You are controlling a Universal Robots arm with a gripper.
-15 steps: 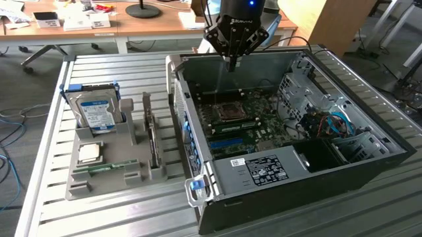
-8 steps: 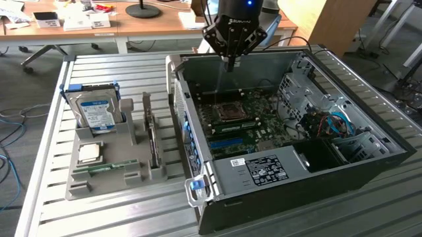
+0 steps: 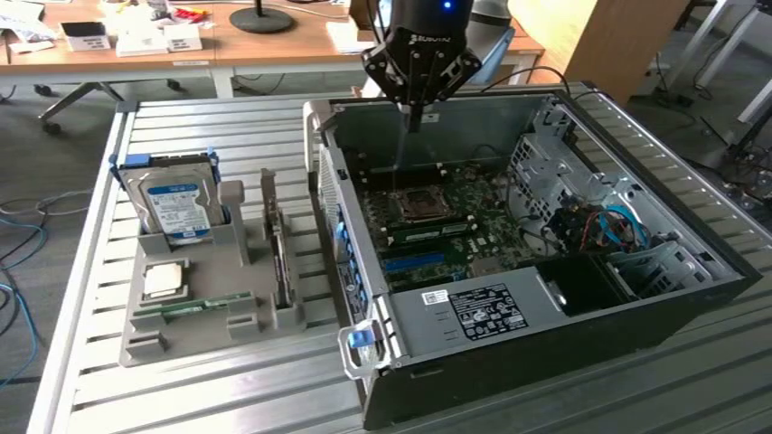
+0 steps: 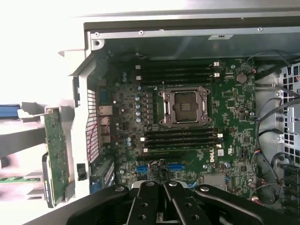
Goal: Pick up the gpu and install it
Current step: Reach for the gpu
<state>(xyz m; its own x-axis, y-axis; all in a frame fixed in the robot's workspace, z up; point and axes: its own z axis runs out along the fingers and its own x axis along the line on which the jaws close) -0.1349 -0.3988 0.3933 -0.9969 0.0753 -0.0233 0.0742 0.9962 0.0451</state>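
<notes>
Slatted table (image 3: 181, 398) bears holder (image 3: 181, 342) and computer case (image 3: 627, 334).

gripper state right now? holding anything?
Gripper: closed, holding nothing, above the open computer case. The gpu stands in the holder beside the case.

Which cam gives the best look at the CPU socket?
The wrist view. It looks straight down on the CPU socket, so its square metal frame and dark centre are plain. The exterior view shows the socket at a slant, down inside the open case, with less detail.
</notes>
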